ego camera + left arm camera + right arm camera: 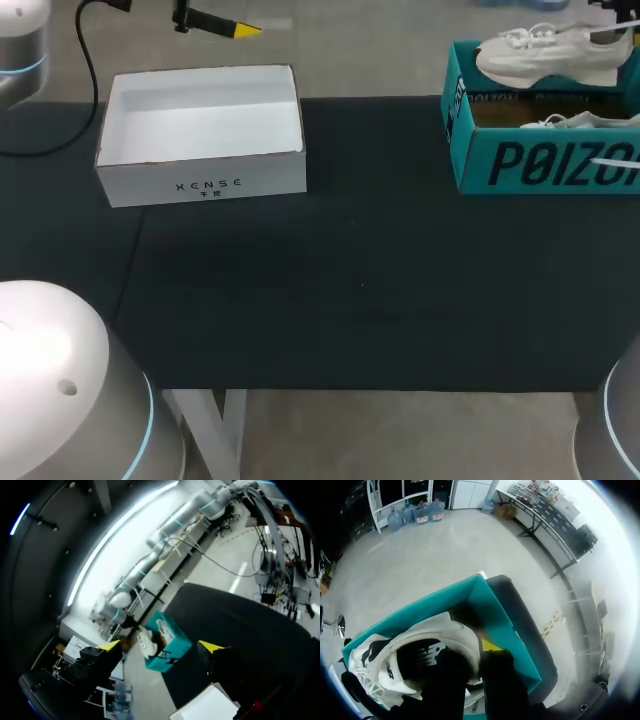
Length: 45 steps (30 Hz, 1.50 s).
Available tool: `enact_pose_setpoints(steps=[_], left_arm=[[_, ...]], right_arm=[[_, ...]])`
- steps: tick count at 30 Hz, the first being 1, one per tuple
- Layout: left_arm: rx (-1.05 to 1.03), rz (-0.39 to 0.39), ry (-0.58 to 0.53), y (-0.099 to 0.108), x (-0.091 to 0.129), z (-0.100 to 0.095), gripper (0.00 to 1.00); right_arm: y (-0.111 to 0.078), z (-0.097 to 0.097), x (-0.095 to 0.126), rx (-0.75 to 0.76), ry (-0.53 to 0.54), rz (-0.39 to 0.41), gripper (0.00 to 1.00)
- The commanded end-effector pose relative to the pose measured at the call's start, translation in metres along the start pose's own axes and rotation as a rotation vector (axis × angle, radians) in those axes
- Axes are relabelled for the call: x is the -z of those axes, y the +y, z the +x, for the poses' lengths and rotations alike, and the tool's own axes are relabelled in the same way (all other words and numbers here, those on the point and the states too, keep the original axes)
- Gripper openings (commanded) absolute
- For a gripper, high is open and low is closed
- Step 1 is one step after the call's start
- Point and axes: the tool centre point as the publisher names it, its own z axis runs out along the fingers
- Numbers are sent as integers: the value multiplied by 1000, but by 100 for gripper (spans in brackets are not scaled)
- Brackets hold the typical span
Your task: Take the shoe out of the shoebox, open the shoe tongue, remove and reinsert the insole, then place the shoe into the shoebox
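Note:
A teal shoebox (540,160) stands at the table's back right. A white shoe (550,55) hangs over its open top, and a second white shoe (585,121) lies inside. In the right wrist view my right gripper (472,652) is shut on the white shoe (420,650) at its collar, one finger in the dark opening, above the teal shoebox (490,610). My left gripper (215,22) hovers open behind the white box, holding nothing. In its own view the left gripper (159,645) points toward the distant shoebox (172,650) and shoe (146,641).
An open white cardboard box (200,135) with nothing inside sits at the back left; its corner (210,705) shows under the left gripper. Black cloth (360,290) covers the table. My arms' grey bases stand at the front left (60,390) and front right (615,430).

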Motion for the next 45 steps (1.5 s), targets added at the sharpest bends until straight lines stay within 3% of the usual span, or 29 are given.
enact_pose_setpoints(steps=[1,11,19,32,43,44,45], left_arm=[[0,-1,4,0,0,-1,100],[0,-1,4,0,0,-1,100],[0,-1,4,0,0,-1,100],[0,-1,4,0,0,-1,100],[0,-1,4,0,0,-1,100],[0,-1,4,0,0,-1,100],[0,-1,4,0,0,-1,100]], right_arm=[[-6,1,-18,-11,-1,-44,0],[-16,4,-61,39,-49,-38,0],[-19,7,-85,56,-71,11,0],[-16,4,-107,27,-126,50,0],[-26,6,-119,49,-172,80,0],[-27,6,-118,48,-174,88,9],[-27,5,-116,50,-174,90,80]])
